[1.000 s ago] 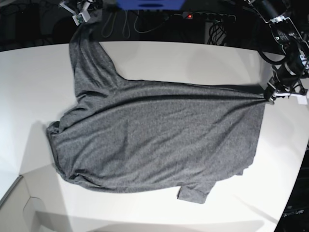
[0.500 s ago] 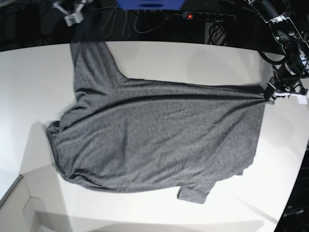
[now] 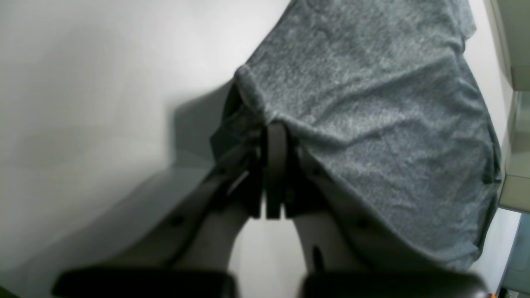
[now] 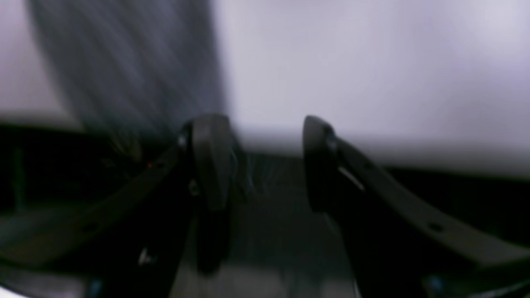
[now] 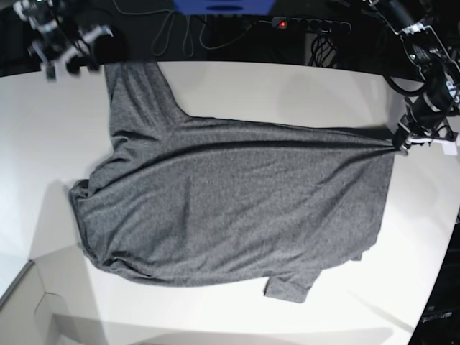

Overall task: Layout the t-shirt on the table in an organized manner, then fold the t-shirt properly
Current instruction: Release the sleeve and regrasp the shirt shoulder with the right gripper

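The dark heather-grey knit t-shirt (image 5: 230, 201) lay spread across the middle of the large white tabletop (image 5: 287, 90), mostly flat but creased, one sleeve reaching to the upper left of the base view and the other tucked at bottom centre — laying out looked nearly done, folding not begun. At the right edge of that view the left gripper (image 3: 273, 165) was held raised, jaws clamped on the shirt's corner. The right gripper (image 4: 258, 161) hovered at upper left, just beside the sleeve — jaws apart, holding nothing.
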Robot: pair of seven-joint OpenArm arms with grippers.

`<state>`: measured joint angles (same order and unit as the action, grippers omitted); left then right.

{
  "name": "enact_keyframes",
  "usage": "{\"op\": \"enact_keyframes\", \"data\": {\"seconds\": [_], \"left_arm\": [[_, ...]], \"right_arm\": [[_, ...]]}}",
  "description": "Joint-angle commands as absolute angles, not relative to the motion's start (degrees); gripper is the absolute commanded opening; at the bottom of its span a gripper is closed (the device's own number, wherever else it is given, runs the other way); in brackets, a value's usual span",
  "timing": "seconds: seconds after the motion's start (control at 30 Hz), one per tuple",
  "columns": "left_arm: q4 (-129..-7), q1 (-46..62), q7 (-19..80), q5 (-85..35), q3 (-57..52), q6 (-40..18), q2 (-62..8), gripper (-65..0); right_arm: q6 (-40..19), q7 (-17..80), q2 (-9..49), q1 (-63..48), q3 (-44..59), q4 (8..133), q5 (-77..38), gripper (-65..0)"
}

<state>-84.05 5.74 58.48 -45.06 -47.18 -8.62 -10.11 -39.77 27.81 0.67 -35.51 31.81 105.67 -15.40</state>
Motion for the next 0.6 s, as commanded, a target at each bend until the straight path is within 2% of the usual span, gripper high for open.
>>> {"op": "enact_keyframes", "data": {"seconds": [0.0, 0.1, 0.33, 0.57], "left_arm": [[-85.0, 5.2, 57.9, -45.9, -47.4, -8.8, -10.9, -64.8], [-85.0, 5.2, 57.9, -45.9, -47.5, -8.8, -10.8, -64.8], [-85.1, 5.2, 57.9, -46.0, -47.5, -8.8, -10.7, -64.8], [-85.1, 5.3, 57.8, -46.0, -47.6, -8.8, -10.7, -64.8]], "right_arm": [[-40.0, 26.9, 1.2, -34.3, 30.9, 106.6, -16.0, -35.5], [-40.0, 28.1, 1.3, -28.8, 28.1, 105.5, -15.9, -35.5], [-40.0, 41.5, 3.8, -12.1, 26.4, 96.7, -15.9, -35.6], [-40.0, 42.3, 6.3, -6.0, 26.1, 89.3, -15.9, -35.7]]}}
